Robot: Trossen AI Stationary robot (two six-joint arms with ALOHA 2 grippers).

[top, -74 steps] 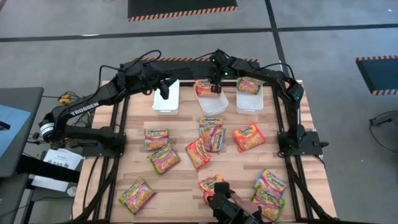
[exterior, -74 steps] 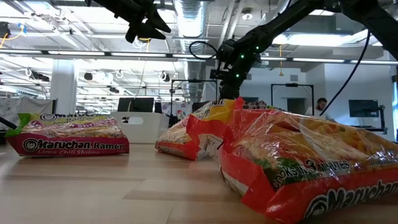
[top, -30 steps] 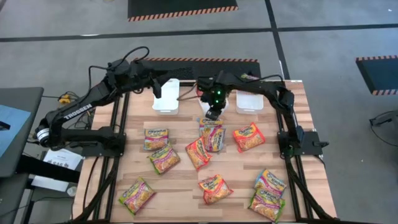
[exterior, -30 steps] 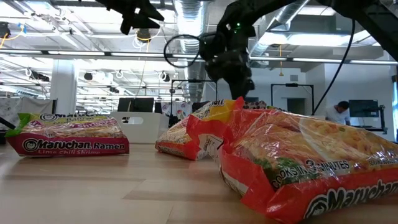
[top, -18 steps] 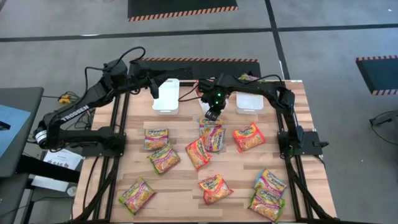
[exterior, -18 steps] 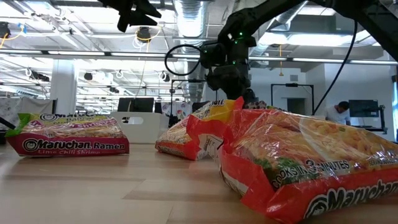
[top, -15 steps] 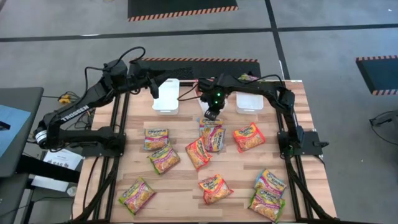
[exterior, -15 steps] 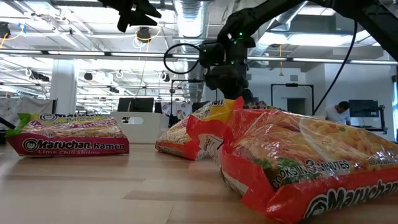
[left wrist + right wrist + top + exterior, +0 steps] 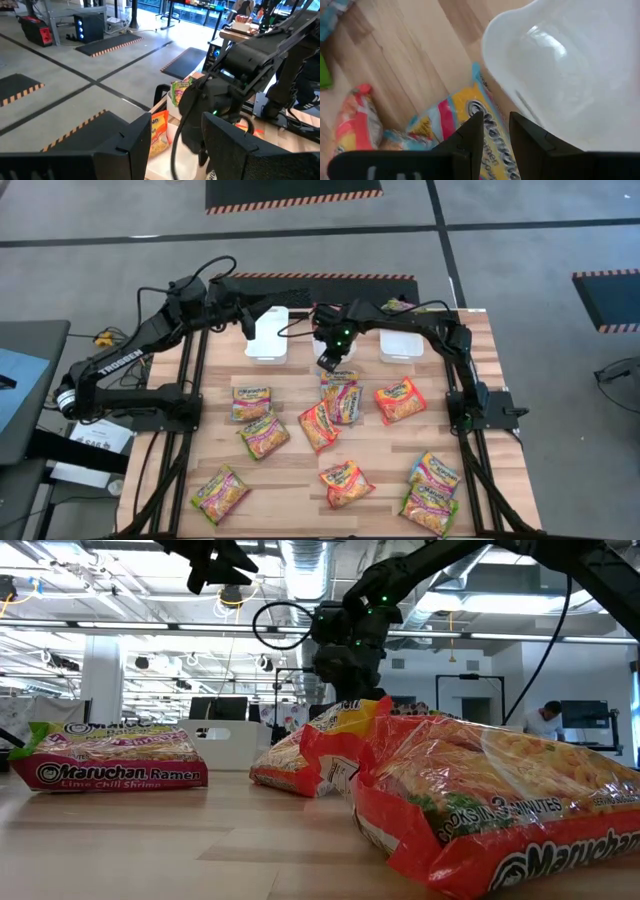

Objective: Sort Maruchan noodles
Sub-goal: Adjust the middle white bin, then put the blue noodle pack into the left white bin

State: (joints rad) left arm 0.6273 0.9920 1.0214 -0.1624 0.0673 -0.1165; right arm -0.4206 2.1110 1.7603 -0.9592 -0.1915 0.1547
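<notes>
noodles: Maruchan packets lie loose across the bench (image 9: 290,470). Green-pink ones (image 9: 251,402) are on the left side, orange-red ones (image 9: 399,400) in the middle, and a blue-accent one (image 9: 343,392) lies just in front of the middle white bin (image 9: 570,75).
already sorted: the left wrist view shows an orange-red packet (image 9: 159,132) in the middle bin and a green one (image 9: 180,92) in the bin beyond.
right end effector: (image 9: 327,363) low over the blue-accent packet, near the middle bin's front rim. Its fingers (image 9: 470,137) are slightly apart, with nothing between them.
left end effector: (image 9: 247,323) waiting beside the left white bin (image 9: 268,338), fingers (image 9: 125,145) partly apart and holding nothing.
change: moments ago the right end effector was above the middle bin; it has since come forward off it and down toward the loose packets.
meaning: one drop looks finished and the next pick is probably starting, likely the blue-accent packet.
view gaps: in the high view the arm hides the middle bin. Only the right wrist view shows the finger gap and the packet (image 9: 465,120) under it. The low view adds a person (image 9: 550,720) far behind.
</notes>
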